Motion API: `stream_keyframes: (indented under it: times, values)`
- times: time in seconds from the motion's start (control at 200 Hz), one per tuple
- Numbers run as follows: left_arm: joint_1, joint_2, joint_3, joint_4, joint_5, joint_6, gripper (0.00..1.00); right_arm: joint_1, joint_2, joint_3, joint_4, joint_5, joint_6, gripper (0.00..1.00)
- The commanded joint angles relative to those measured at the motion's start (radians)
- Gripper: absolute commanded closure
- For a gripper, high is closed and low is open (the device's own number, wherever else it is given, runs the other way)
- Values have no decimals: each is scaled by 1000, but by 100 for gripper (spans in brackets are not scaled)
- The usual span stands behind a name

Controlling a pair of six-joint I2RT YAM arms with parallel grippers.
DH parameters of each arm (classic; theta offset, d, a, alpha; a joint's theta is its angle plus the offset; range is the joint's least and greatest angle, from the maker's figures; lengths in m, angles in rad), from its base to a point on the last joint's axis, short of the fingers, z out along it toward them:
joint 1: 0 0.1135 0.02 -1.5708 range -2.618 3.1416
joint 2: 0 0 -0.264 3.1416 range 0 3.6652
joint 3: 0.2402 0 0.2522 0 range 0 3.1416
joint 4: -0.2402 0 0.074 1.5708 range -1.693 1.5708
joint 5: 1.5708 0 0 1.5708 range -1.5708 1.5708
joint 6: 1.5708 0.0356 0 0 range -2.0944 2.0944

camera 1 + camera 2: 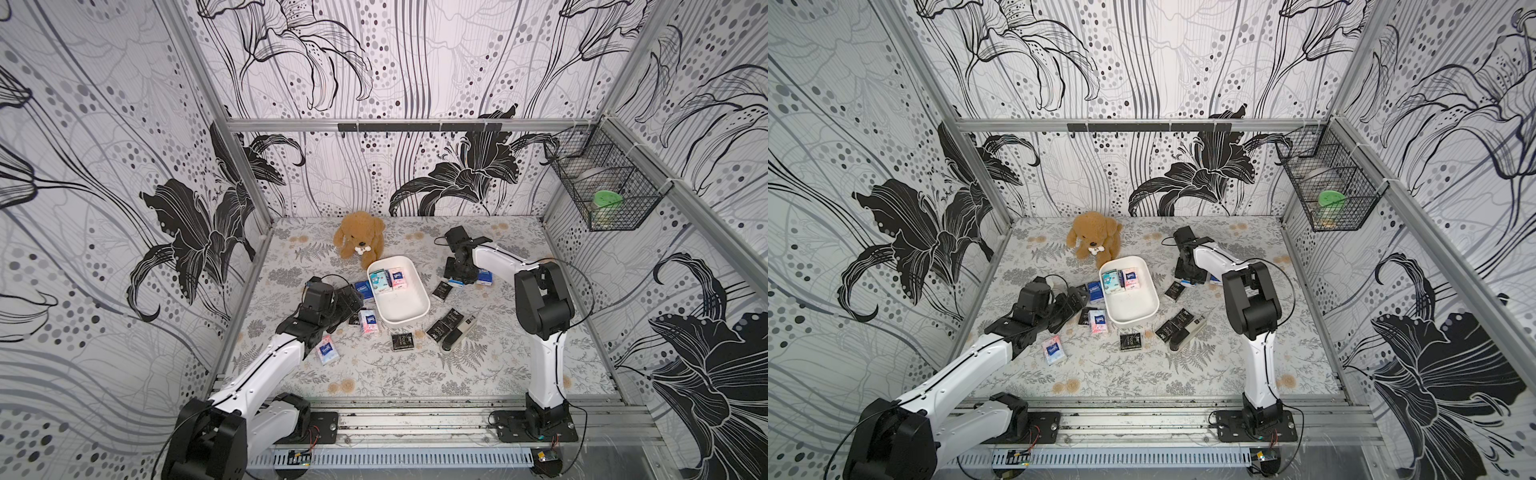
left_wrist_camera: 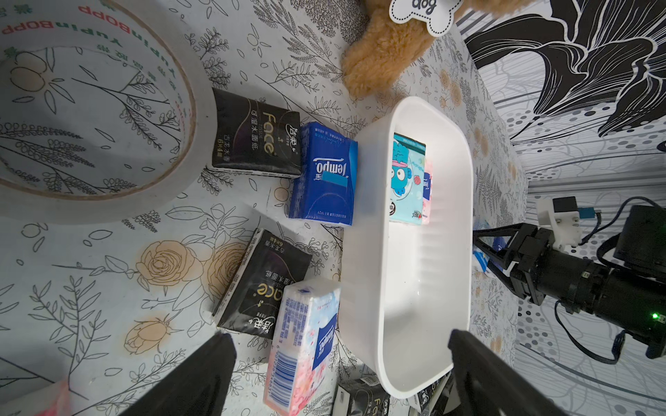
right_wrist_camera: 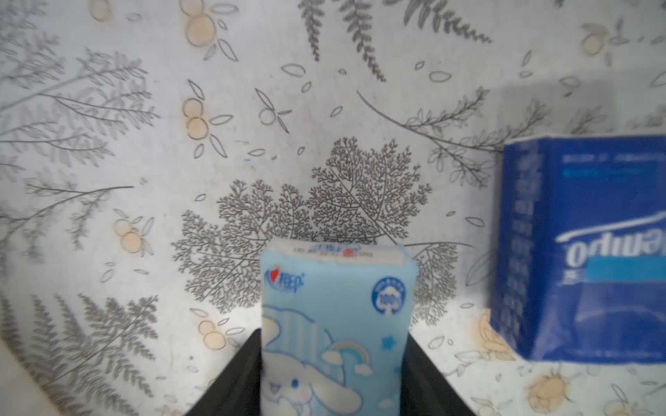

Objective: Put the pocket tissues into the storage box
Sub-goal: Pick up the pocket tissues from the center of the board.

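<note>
The white storage box (image 1: 417, 319) (image 2: 364, 252) sits mid-table and holds a teal packet (image 1: 379, 279) (image 2: 407, 180) and a pink one (image 1: 398, 277). To its right, my right gripper (image 1: 457, 279) (image 3: 335, 345) points down at the table. It is closing on a light blue cartoon-printed pocket tissue packet (image 3: 335, 295), with both fingers against its sides. A dark blue packet (image 3: 584, 252) lies beside it. My left gripper (image 1: 353, 301) (image 2: 338, 345) hangs open at the box's left side, above a pink-white packet (image 2: 306, 342) and black packets (image 2: 263, 284).
More packets lie around the box: dark blue (image 2: 324, 173), black (image 1: 401, 341) (image 1: 441, 289) and pink-white (image 1: 327, 350). A black-and-silver stapler-like object (image 1: 459, 334) lies front right. A plush dog (image 1: 359, 235) sits behind the box. There is a tape roll (image 2: 97, 108) on the table and a wire basket (image 1: 602, 187) on the right wall.
</note>
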Motion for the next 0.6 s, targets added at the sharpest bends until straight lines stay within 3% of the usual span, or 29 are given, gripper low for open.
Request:
stream_keyframes:
  times: [0.0, 0.305, 0.596]
  values:
    - [-3, -5, 0, 58, -8, -11, 3, 25, -98, 11, -11, -22, -53, 43]
    - [24, -8, -23, 68, -23, -16, 3, 163, -135, 114, -17, -37, -103, 50]
    - [125, -57, -92, 62, 39, -18, 3, 286, 23, 366, -77, -96, -158, 50]
